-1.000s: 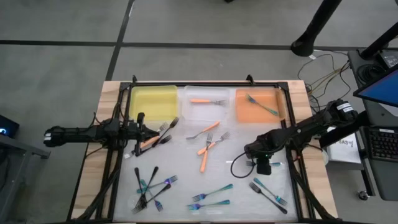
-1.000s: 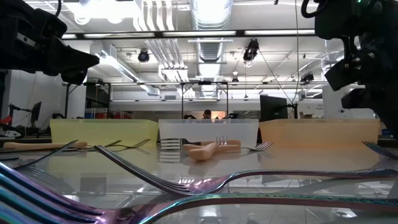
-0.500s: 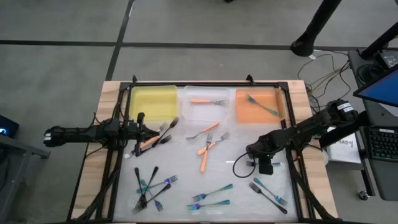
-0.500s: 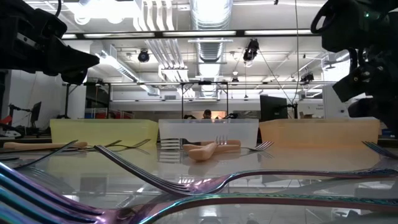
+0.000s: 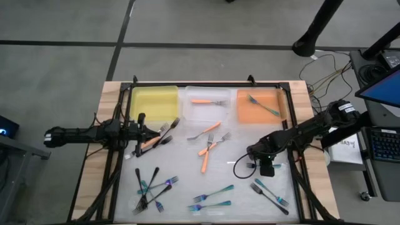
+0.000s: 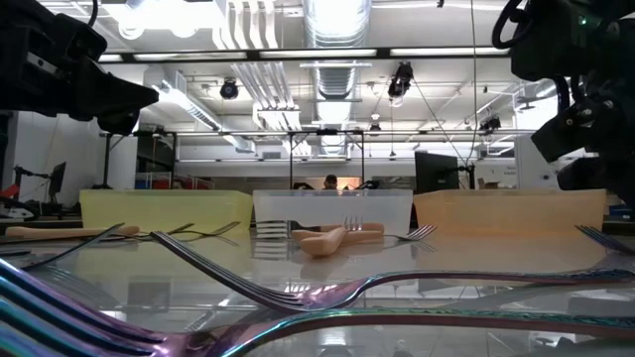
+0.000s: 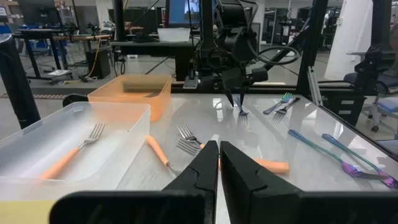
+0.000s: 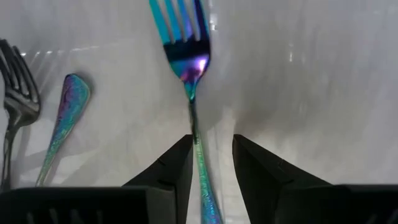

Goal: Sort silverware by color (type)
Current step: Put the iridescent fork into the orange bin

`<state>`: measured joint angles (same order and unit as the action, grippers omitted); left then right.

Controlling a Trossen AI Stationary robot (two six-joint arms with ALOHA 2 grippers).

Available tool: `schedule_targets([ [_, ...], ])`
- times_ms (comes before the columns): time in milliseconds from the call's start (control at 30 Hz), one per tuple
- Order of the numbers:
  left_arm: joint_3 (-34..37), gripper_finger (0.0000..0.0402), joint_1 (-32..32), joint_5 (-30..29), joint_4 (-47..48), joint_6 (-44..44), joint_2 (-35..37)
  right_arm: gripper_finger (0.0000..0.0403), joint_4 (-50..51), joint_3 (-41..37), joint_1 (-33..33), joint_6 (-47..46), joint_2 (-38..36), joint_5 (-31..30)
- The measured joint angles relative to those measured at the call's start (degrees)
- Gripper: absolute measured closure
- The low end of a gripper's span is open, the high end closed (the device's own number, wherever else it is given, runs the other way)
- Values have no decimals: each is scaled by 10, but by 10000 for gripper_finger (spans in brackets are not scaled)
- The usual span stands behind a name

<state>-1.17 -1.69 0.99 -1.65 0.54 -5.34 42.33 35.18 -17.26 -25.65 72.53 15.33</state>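
Teal fork [image 8: 194, 112] flat on table, right side near right gripper [image 5: 265, 167] — handle between slightly parted fingers [image 8: 171, 168], not yet pinched. Risk: thin handle on slick surface slips or pivots as fingers close, or tips scrape table. Left gripper [image 7: 219, 169] nearly closed, empty, hovers near orange forks [image 5: 209, 149]. Orange bin [image 5: 240, 109] well apart.

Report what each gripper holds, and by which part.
Nothing is held. The right gripper has its jaws open astride the handle of a teal fork, not closed on it. The left gripper is shut on nothing.
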Motion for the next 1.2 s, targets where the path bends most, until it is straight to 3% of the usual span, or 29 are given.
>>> schedule_targets([
  [767,0,402,0,0,0,0,0,296,-14,0,0,-14,0,3],
  [967,0,402,0,0,0,0,0,300,-22,0,0,-15,0,62],
  [1200,0,402,0,0,0,0,0,302,-29,-1,-1,-13,0,24],
])
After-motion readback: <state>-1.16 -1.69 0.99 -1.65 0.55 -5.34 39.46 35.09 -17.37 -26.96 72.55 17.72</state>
